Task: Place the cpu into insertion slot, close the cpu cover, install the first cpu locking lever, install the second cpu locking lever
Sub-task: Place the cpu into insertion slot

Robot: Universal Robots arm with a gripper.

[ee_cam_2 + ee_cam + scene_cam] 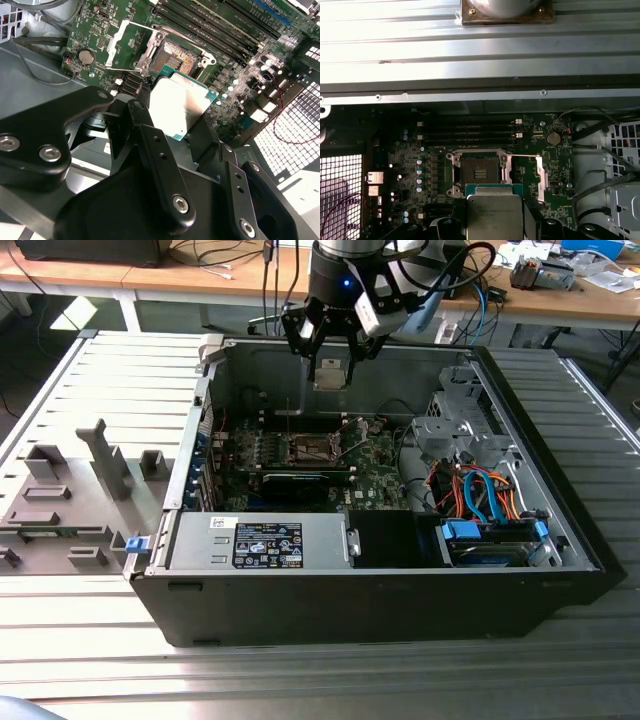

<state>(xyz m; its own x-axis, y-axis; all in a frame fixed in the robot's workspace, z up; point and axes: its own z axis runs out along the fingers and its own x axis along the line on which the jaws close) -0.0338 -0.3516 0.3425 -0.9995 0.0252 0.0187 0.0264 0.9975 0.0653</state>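
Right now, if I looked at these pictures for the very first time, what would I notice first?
The black gripper hangs over the open computer case, pinching the shiny silver cpu. Below it, in the first wrist view, the insertion slot sits bare on the green board. The cpu cover is flipped open beside the slot.
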